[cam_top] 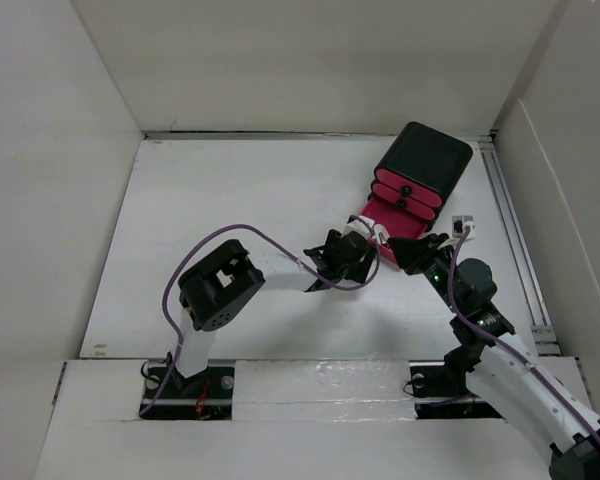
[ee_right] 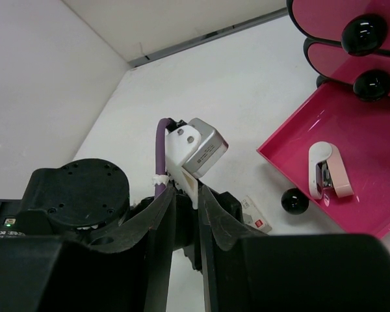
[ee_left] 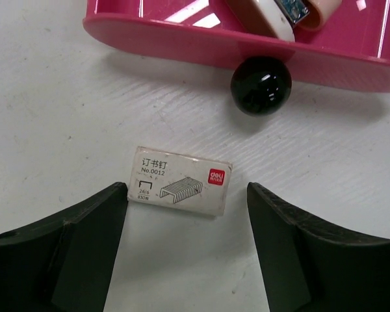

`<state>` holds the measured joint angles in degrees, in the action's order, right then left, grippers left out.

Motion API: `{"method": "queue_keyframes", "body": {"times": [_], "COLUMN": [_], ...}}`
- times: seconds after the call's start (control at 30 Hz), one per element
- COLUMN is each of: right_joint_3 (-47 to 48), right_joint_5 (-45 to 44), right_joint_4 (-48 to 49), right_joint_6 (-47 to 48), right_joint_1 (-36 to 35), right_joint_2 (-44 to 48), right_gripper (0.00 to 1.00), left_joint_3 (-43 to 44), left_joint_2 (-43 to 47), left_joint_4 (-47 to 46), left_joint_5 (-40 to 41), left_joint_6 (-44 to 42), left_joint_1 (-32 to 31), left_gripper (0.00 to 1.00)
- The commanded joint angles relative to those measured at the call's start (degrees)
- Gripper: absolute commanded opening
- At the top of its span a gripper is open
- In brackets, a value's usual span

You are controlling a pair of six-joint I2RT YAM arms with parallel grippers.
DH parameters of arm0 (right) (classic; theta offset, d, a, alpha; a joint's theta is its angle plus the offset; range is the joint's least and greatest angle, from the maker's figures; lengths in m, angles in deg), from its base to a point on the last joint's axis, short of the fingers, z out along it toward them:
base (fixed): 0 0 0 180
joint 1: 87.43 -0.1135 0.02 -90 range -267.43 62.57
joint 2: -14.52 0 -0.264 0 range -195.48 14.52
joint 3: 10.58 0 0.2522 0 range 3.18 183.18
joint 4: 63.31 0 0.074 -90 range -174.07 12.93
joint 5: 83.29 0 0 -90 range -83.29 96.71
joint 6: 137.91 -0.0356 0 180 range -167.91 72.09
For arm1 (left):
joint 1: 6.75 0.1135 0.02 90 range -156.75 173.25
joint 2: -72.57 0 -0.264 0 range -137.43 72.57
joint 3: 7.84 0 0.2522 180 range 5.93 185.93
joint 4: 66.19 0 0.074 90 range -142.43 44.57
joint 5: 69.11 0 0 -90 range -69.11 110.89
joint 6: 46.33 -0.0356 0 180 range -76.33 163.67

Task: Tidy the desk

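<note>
L gripper (ee_left: 186,195) open at bottom of L wrist view. Staple box (ee_left: 181,180) lies flat on desk (ee_left: 65,110) betw its fingers, touching neither. Pink drawer (ee_left: 182,45) w/ stapler (ee_left: 266,16) runs along top edge, black knob (ee_left: 260,84) just below. R gripper (ee_right: 188,198): slim gap, can't tell if gripping.

Matt desk (ee_left: 52,97), glossy plastic drawer (ee_left: 182,39), paper staple box (ee_left: 181,181)
</note>
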<state>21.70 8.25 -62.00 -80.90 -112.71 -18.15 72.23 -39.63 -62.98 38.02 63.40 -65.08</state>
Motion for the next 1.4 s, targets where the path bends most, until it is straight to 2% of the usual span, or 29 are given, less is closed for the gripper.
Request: {"method": "queue_keyframes", "body": {"times": [0.0, 0.13, 0.17, 0.27, 0.37, 0.43, 0.47, 0.57, 0.73, 0.83, 0.9, 0.93, 0.97, 1.0, 1.03, 1.13, 1.23, 1.27, 1.37], "right_joint_3": [0.5, 0.5, 0.5, 0.6, 0.5, 0.5, 0.0, -2.1, -2.6, -1.2, -1.2, -1.1, -1.2, -1.5, -1.6, -1.6, -1.6, -1.6, -1.6], "right_joint_5": [0.2, 0.2, 0.1, -0.2, -0.9, -1.2, -4.1, -6.6, -7.1, -6.8, -7.1, -7.2, -7.3, -7.7, -8.0, -7.8, -7.1, -7.0, -6.2], "right_joint_4": [3.7, 3.6, 3.6, 3.2, 2.4, 1.0, 0.6, 0.3, 0.8, -0.7, -0.9, -1.1, -1.3, -1.4, -1.9, -1.8, -1.4, -1.0, -0.1], "right_joint_6": [0.6, 0.6, 0.5, 0.6, 0.6, 0.3, 0.0, -0.5, -0.5, 0.2, 0.4, 0.4, 0.4, 0.4, 0.4, 0.2, -0.1, -0.1, -0.3], "right_joint_1": [-0.6, -0.6, -0.6, -0.6, -0.6, -0.6, -0.6, -0.6, -0.6, -0.6, -0.6, -0.6, -0.6, -0.6, -0.6, -0.6, -0.6, -0.6, -0.6], "right_joint_2": [0.6, 0.7, 0.8, 0.9, 2.0, 4.6, 6.0, 12.0, 13.0, 10.9, 10.8, 11.1, 11.6, 12.4, 13.7, 13.9, 12.9, 12.5, 10.8], "right_gripper": [0.26, 0.26, 0.26, 0.26, 0.25, 0.23, 0.23, 0.25, 0.26, 0.25, 0.25, 0.25, 0.25, 0.25, 0.25, 0.25, 0.25, 0.25, 0.25], "left_joint_3": [1.8, 1.9, 1.6, 0.2, -2.1, -3.1, -3.5, -2.3, 5.1, 12.9, 19.7, 21.1, 23.7, 24.8, 25.5, 21.5, 12.6, 10.3, 1.0], "left_joint_2": [-1.0, -2.1, -2.4, -1.1, 2.9, 5.9, 8.7, 11.8, 8.2, 2.4, -2.1, -3.2, -4.9, -5.5, -6.1, -4.1, 0.6, 3.2, 5.8], "left_joint_4": [-0.5, -1.0, -1.2, -2.0, -2.4, -2.9, -3.1, -4.0, -5.5, -5.7, -4.1, -4.2, -4.5, -3.4, -2.4, -3.7, -6.4, -7.5, -10.2], "left_joint_5": [0.6, 2.3, 2.4, 2.5, 3.5, 3.7, 3.8, 3.2, 2.6, 2.2, 2.6, 2.6, 2.7, 3.3, 2.5, 2.9, 4.1, 3.6, 0.5], "left_joint_6": [-2.0, -3.2, -3.2, -3.1, -2.1, -1.7, -1.6, -1.6, -2.4, -2.5, -2.2, -2.1, -2.0, -1.4, -0.5, -0.1, 1.3, 1.6, 2.9], "left_joint_1": [0.4, 0.4, 0.4, 0.4, 0.4, 0.4, 0.4, 0.4, 0.4, 0.9, 0.9, 0.9, 0.9, 0.9, 1.5, 1.5, 1.5, 1.5, 1.5], "left_gripper": [0.68, 0.65, 0.55, 0.40, 0.35, 0.35, 0.35, 0.35, 0.35, 0.40, 0.47, 0.54, 0.73, 0.81, 0.93, 0.94, 0.81, 0.70, 0.53]}}
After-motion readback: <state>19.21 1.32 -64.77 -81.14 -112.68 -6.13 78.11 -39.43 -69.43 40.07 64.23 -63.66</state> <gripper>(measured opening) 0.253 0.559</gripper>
